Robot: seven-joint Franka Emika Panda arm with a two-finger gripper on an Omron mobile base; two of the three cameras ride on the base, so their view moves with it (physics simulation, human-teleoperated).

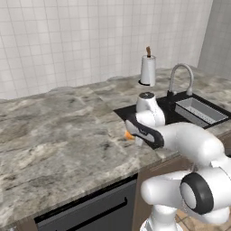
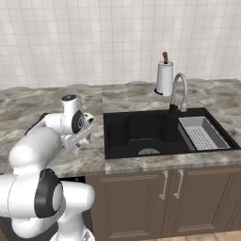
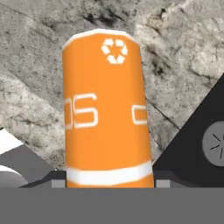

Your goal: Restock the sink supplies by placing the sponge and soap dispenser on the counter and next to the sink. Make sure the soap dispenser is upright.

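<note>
And here's the pincer (image 1: 135,137) down low over the bench (image 1: 58,135), right by the front edge, with the soap dispenser (image 3: 107,109) sitting squarely between its two tips! From the hand view the orange bottle's body runs up the picture from the pincer, its long axis across the line of sight, the end with the white rim and recycling mark farthest from the hand and a white band nearest to it. The dark finger tips (image 3: 52,179) stand at either side of the near end, pressed up against it, so the pincer is clamped on the bottle. Beneath and beyond the bottle lies marbled stone. In the left base view just a sliver of orange (image 1: 129,135) peeks out on the far side of the hand, close above the stone; whether it touches the surface I cannot tell, and whether the bottle stands upright I cannot tell either. The pump top is hidden. Off to the pincer's right side sits the black sink (image 2: 141,132), its near corner close by, with the grey rack (image 2: 202,132) at the basin's far end. Beyond that, well away from the pincer, rises the chrome faucet (image 2: 179,92) with the white paper-towel roll (image 2: 164,77) behind it by the tiled wall.
</note>
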